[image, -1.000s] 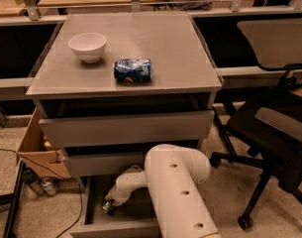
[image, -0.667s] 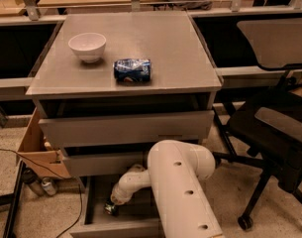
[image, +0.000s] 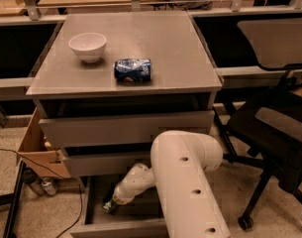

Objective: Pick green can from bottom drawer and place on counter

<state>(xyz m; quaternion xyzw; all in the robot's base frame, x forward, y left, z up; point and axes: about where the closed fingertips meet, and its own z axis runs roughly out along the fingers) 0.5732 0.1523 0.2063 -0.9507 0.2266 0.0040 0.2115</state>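
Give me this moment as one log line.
hand: in open bottom drawer, at green can | counter: white bowl, blue can | placement: not done

arm: showing a thick, glossy white rounded casing | holes: running along it as small dark dots | pincer: sitting below the front edge of the counter, left of middle

One white bowl, one blue can, three grey drawers. One gripper sits low in the bottom drawer, at seemingly one green can.
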